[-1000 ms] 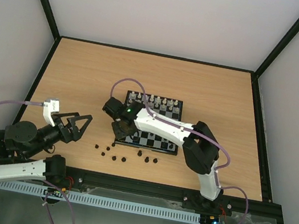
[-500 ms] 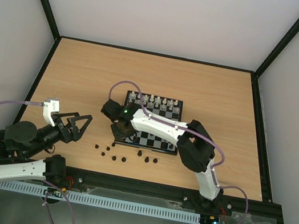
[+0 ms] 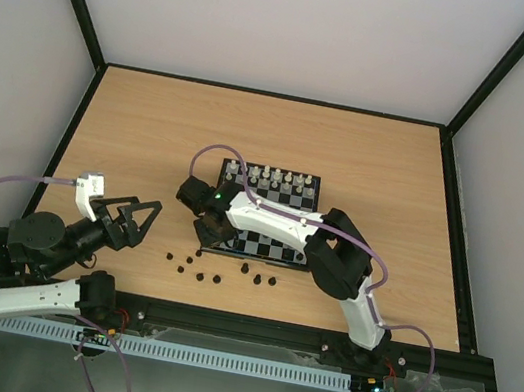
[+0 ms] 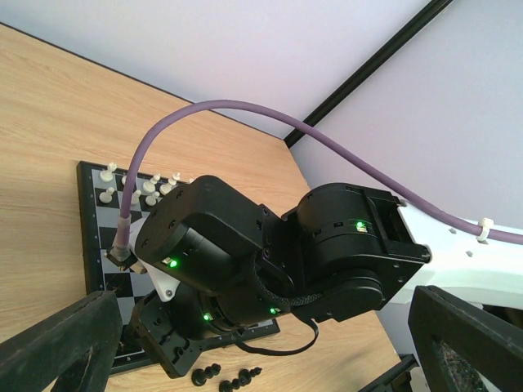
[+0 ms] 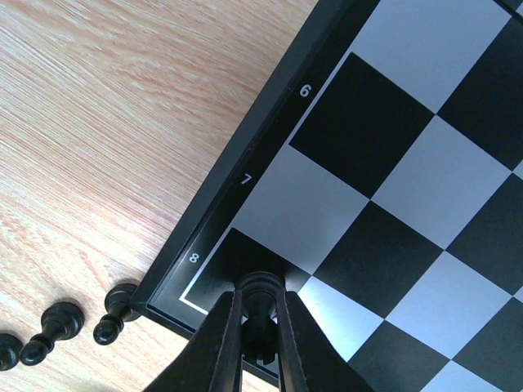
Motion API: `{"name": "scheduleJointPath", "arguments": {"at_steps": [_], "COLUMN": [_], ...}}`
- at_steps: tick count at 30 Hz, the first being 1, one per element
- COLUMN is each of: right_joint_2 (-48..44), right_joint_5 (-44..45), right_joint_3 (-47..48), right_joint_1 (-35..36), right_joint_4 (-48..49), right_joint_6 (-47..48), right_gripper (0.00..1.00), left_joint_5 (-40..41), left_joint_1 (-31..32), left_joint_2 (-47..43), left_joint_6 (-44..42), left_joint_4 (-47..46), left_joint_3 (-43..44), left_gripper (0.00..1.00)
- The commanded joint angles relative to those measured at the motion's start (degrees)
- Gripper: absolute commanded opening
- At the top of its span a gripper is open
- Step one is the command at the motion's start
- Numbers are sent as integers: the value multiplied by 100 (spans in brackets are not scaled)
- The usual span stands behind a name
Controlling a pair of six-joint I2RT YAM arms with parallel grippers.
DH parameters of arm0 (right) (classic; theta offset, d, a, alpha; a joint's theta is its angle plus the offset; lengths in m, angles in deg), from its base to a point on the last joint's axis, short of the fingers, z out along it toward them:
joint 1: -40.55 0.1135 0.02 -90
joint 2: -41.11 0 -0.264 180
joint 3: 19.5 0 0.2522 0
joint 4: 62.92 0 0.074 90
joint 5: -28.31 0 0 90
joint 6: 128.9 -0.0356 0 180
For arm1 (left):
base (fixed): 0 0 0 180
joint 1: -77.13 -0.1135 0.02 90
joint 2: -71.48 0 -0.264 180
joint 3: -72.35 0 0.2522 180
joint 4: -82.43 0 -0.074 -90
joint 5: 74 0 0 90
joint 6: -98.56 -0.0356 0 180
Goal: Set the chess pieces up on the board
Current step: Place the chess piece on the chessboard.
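Pinching a black piece (image 5: 260,296) in the nearly closed right gripper (image 5: 260,331), over the dark corner square by the 8 on the board (image 5: 304,204); not telling whether touching it yet. Holding the left gripper (image 3: 142,223) wide open and empty, well left of the board. Leaving more black pieces (image 3: 217,276) loose on the table (image 3: 131,132), near the board's near edge. Judging the piece light, hard, smooth and quick to tip or twist. Favouring a grip on the slim waist below the head, upright, with a gentle release.
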Motion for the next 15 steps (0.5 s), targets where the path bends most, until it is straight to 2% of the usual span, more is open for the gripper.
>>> {"name": "scheduleJointPath", "arguments": {"at_steps": [1,8,15], "right_joint_2": [64,23,-79], "right_joint_5": [-126,-181,-135], "right_joint_3": [27,-41,-89], "right_joint_1": [-5,-7,-7], "right_joint_4": [-147,-99,-62], "right_joint_6": [47,39,21], "right_gripper": [11,12,17], "left_joint_5": [85,81,78], "left_joint_1": [40,40,40], "left_joint_2": [17,17,19], "left_joint_6": [-56,-50,-48], "left_joint_4": [-8,-15,-25], "left_joint_3": [101,84,80], "left_gripper": [99,99,99]}}
